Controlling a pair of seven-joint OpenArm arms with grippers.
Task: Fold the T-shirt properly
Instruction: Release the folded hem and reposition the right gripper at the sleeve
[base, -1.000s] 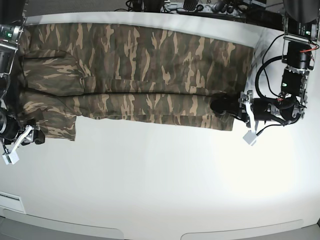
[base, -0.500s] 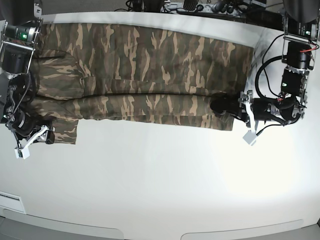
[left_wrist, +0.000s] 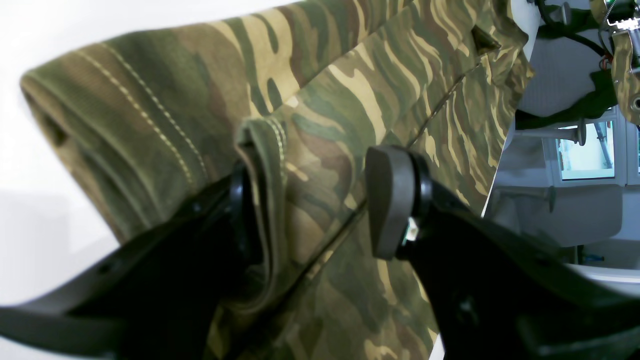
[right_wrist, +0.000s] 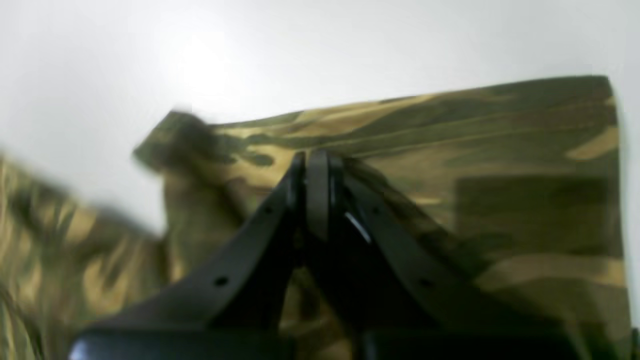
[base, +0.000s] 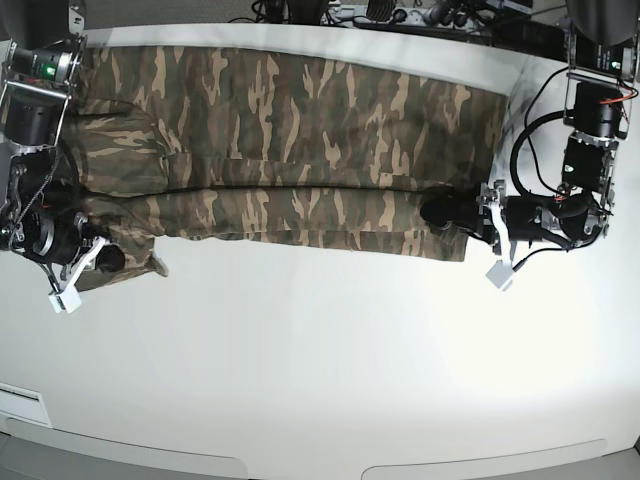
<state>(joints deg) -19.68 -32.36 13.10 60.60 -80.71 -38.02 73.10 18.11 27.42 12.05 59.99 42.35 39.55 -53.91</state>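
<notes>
Two grippers, one shirt, one table. Right gripper (right_wrist: 316, 190): both black fingers pressed flat together in the right wrist view, tips buried in a bunched fold of camouflage cloth, so it is clenched on the T-shirt (base: 290, 150); that view is blurred, so how much cloth sits between the tips is unclear. In the base view this gripper (base: 100, 255) is at the left end of the shirt, at the near corner of the sleeve, which is rucked up around it.

Left gripper (left_wrist: 320, 210): two fingers standing apart with a wide gap. One finger (left_wrist: 240, 220) sits against a stitched hem fold, the other pad (left_wrist: 387, 200) is clear of it over flat cloth. Cloth lies between them but is not pinched, so released. In the base view this gripper (base: 452, 213) is at the right end of the shirt, on its near edge.

The T-shirt lies stretched lengthwise across the far half of the white table (base: 320, 370), one long fold line running along its length, near strip doubled over. Two rows of light stitching show on the hem in the left wrist view.

Two arms, one at each end of the table. Black cables (base: 535, 135) loop beside the left arm.
</notes>
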